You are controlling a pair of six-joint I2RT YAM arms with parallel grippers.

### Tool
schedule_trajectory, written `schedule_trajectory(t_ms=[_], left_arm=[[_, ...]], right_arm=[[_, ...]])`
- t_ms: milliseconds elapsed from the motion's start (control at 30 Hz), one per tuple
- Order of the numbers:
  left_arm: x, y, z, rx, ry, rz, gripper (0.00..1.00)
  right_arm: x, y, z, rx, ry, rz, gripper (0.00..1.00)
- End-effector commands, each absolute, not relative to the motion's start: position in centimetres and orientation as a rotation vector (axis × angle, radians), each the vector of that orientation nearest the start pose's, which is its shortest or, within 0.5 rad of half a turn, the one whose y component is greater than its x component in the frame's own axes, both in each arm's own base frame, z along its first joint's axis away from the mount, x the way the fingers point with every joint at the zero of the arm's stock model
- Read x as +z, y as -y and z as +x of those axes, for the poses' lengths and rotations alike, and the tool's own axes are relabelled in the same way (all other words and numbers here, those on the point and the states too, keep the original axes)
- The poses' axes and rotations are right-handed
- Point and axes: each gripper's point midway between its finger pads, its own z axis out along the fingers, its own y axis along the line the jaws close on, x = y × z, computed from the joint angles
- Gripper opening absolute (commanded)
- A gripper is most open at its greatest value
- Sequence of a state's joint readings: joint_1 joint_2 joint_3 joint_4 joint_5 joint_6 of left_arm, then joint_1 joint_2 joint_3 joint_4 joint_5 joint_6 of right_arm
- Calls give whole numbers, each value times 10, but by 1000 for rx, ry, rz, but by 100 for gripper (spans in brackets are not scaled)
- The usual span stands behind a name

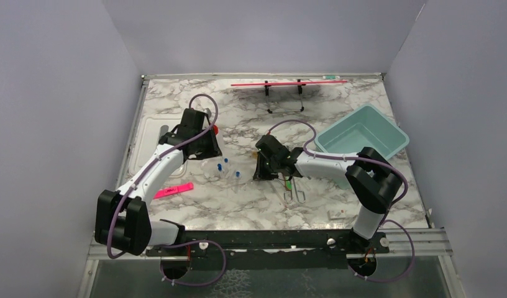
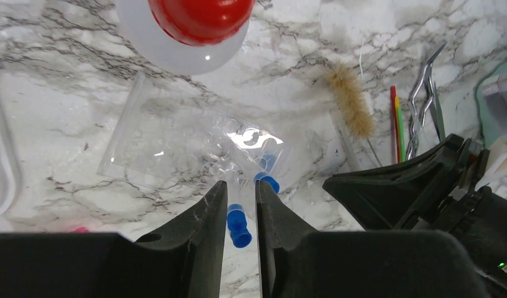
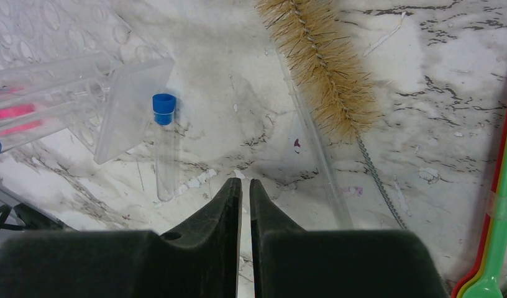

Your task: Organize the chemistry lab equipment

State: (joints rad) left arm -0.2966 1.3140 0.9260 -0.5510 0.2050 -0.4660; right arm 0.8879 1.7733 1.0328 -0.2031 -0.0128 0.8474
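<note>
Left wrist view: over the marble worktop (image 2: 64,93), the left pincer (image 2: 241,186) was seen narrowly parted astride a blue-capped tube (image 2: 238,226), whose long axis was aligned with the fingers; no clamp could be confirmed. The right pincer (image 3: 245,189), judged farther away, was seen pressed together, empty.

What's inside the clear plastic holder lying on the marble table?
Blue-capped tubes lie inside the clear holder. The right wrist view cuts most of them off and glare hides the rest in the left wrist view, so I can't count them.
</note>
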Motion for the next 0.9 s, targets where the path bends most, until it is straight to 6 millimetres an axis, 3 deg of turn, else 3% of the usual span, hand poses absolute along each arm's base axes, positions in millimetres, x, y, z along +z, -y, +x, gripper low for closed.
schedule_trajectory(t_ms=[0,133,300,467,867], left_arm=[[138,121,298,-393,-2499,-134,30],[130,115,289,-355,-2539,-118,30],[117,110,280,-314,-2595,-88,13],[111,115,273,-347,-2644,-38,5],[108,135,260,-502,-2697,42,4]], right_arm=[[37,-347,240,684,-2651,-62,14],[37,-348,240,690,-2651,-65,14],[36,-348,240,686,-2652,-68,14],[34,-348,240,686,-2655,-68,14],[34,-350,240,687,-2656,-70,14]])
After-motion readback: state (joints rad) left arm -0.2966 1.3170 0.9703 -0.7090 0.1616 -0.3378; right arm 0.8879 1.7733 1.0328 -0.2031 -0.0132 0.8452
